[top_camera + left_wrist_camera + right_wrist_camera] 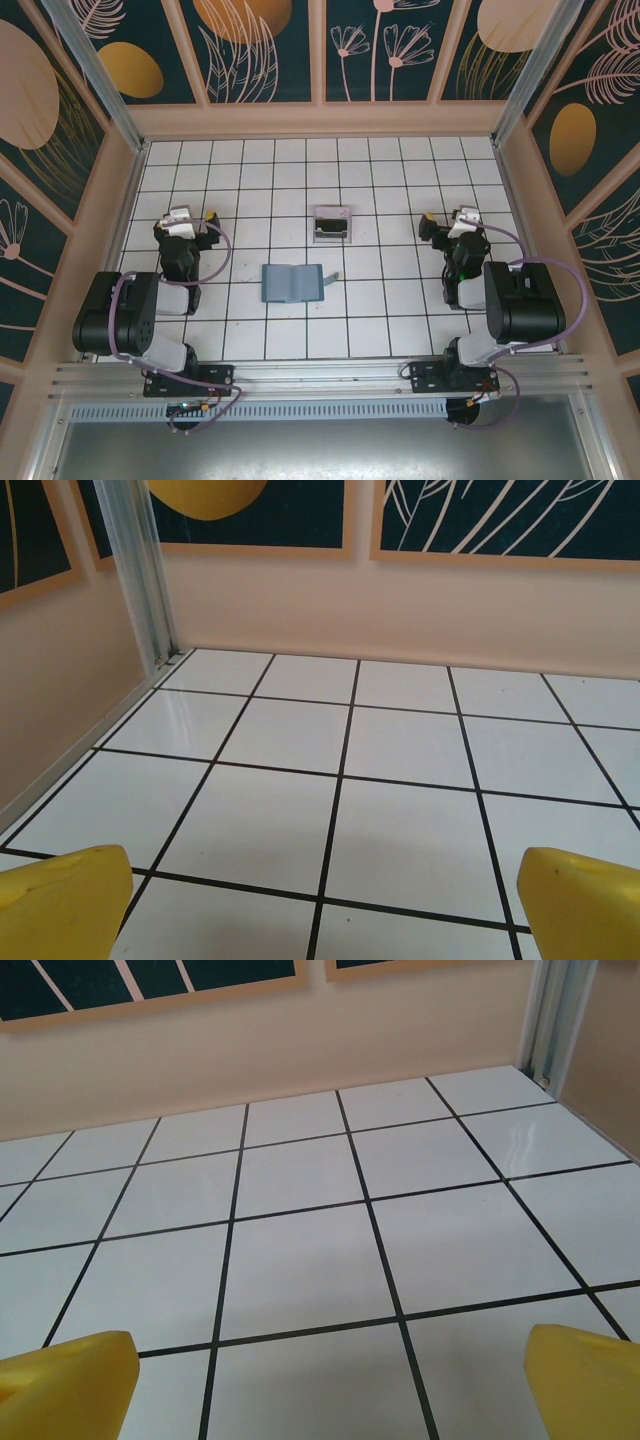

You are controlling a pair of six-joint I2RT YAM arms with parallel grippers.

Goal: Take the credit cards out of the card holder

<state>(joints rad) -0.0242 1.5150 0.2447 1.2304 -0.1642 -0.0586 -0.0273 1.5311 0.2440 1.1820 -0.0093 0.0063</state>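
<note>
The card holder (293, 283) lies open and flat on the white tiled floor, midway between the two arms, grey-blue inside. From above I cannot make out the credit cards in its slots. My left gripper (188, 215) stands open to the left of the holder, a few tiles away, facing the back wall. My right gripper (455, 216) stands open to the right, also a few tiles off. In the left wrist view the yellow fingertips (65, 900) frame bare tiles, and the right wrist view has its fingertips (70, 1380) over bare tiles too. Neither holds anything.
A small clear plastic box (331, 225) sits one tile beyond the holder, with something pale pink at its far end. Peach walls (320, 120) close in the tiled floor on three sides, with metal posts (145, 580) in the corners.
</note>
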